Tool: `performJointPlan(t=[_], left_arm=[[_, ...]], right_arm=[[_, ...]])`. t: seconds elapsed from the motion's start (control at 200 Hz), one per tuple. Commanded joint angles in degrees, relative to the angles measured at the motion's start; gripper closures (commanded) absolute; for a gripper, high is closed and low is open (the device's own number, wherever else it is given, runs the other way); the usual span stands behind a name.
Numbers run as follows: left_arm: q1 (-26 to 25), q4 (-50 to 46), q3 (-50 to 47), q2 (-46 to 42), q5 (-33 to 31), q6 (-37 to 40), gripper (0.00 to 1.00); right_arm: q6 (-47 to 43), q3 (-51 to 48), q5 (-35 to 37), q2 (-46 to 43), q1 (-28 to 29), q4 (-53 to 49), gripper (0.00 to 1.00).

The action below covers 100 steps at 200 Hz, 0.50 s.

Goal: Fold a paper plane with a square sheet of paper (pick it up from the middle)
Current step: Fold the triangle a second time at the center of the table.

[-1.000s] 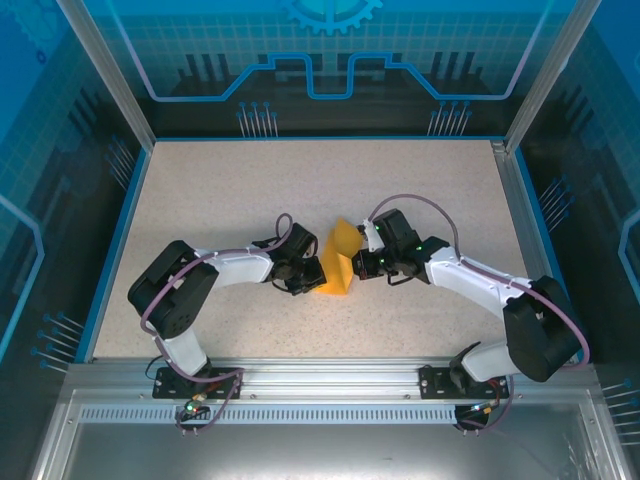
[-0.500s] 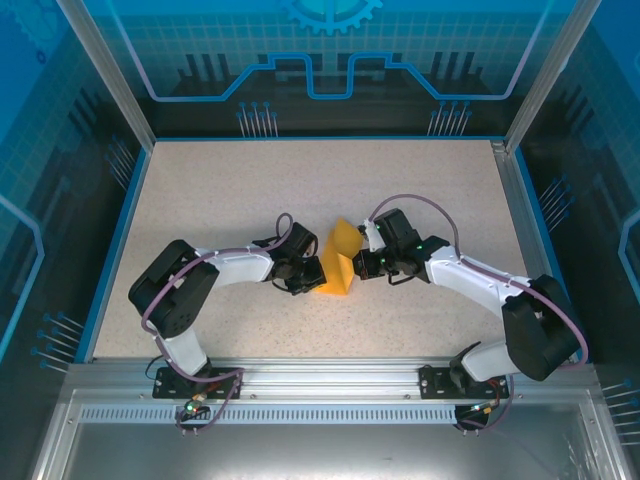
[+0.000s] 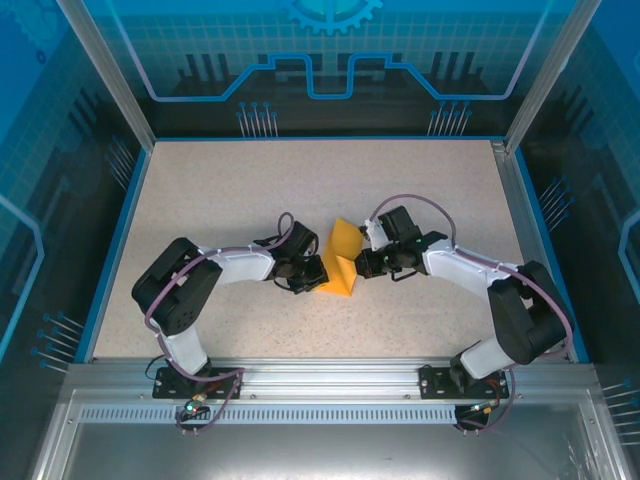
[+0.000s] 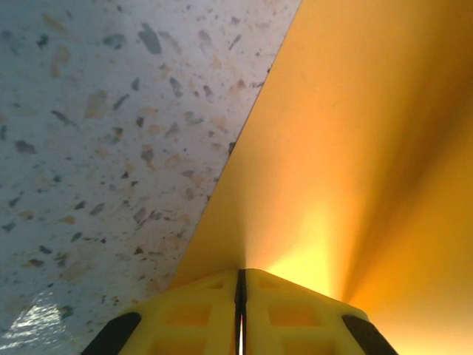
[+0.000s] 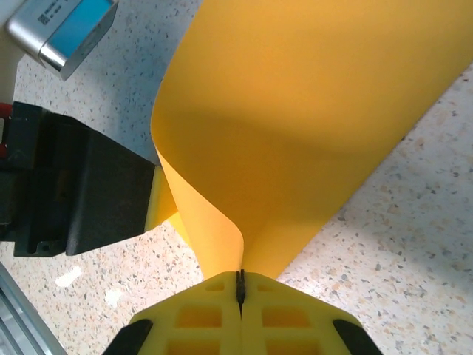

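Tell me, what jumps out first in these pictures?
The bright orange-yellow square sheet of paper stands out, bent up off the middle of the speckled table. The left gripper and the right gripper pinch it from either side, their yellow fingers shut on it.

The left arm (image 3: 240, 266) and right arm (image 3: 466, 271) are white links with bulky black joints, trailed by purplish cables (image 3: 420, 199). Their fingertips (image 4: 192, 314) are yellow, moulded with square recesses.
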Motion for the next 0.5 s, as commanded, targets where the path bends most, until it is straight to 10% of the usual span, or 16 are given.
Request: performJointPlan(t=[0.0, 0.495], left_arm=[[0.0, -2.3, -0.6, 2.6, -1.1, 1.2, 0.89], [0.0, -2.7, -0.2, 2.6, -2.7, 2.0, 0.89]], right_arm=[[-2.5, 1.7, -4.1, 1.6, -0.7, 0.5, 0.96], [-4.4, 6.8, -3.4, 10.7, -0.7, -1.1, 0.96]])
